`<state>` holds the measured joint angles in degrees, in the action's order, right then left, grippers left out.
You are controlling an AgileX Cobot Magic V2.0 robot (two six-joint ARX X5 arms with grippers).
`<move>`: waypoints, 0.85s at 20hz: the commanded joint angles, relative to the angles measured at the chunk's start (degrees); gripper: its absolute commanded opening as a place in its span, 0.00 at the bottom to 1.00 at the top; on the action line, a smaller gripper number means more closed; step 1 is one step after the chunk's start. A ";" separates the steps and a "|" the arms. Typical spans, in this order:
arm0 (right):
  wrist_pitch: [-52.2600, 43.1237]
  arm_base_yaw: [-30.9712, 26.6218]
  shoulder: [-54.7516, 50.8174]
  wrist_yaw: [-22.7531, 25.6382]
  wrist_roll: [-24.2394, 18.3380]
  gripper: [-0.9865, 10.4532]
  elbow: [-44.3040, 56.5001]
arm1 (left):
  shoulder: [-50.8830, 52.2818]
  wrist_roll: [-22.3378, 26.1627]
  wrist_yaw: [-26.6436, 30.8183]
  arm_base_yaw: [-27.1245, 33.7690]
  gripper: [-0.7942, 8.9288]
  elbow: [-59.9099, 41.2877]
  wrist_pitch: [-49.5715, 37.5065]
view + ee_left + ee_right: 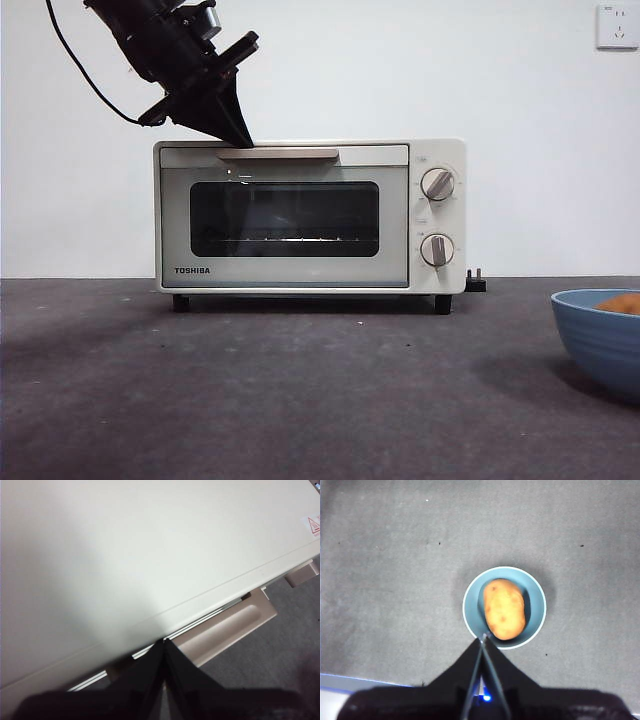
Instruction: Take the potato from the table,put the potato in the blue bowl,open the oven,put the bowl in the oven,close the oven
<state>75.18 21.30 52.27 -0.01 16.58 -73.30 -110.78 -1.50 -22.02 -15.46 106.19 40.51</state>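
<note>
Potato (504,608) sits in the blue bowl (472,614) on the table (250,400) — step 2 done, now on "open the oven". Left gripper (240,135), jaws together, tip at the oven (310,215) door handle (279,154) (top edge). Next: hook the handle and pull the door down. Right gripper (484,637) hovers above the bowl, jaws together, holding nothing.
</note>
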 commanded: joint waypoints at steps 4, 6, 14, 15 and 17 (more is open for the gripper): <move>-0.39 0.07 -0.07 -0.09 0.52 0.08 -0.04 | -1.73 1.68 1.57 -0.96 0.08 -0.24 3.02; -0.09 0.07 -0.09 -0.17 0.92 0.08 -0.04 | -1.73 1.86 3.26 -1.66 0.08 -0.24 4.87; 0.70 0.07 -9.05 -0.22 4.94 0.08 -0.04 | -1.73 2.82 8.13 -4.46 0.08 -0.26 12.94; 1.14 0.07 -10.38 -0.22 5.25 0.08 -0.04 | -1.73 3.08 9.01 -4.81 0.08 -0.26 14.32; 1.84 0.07 -12.76 -0.24 6.14 0.09 -0.04 | -1.73 3.19 10.23 -5.40 0.08 -0.31 16.24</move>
<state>77.21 21.30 39.46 -0.08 21.74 -73.30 -109.65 0.82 -14.22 -21.02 107.79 56.47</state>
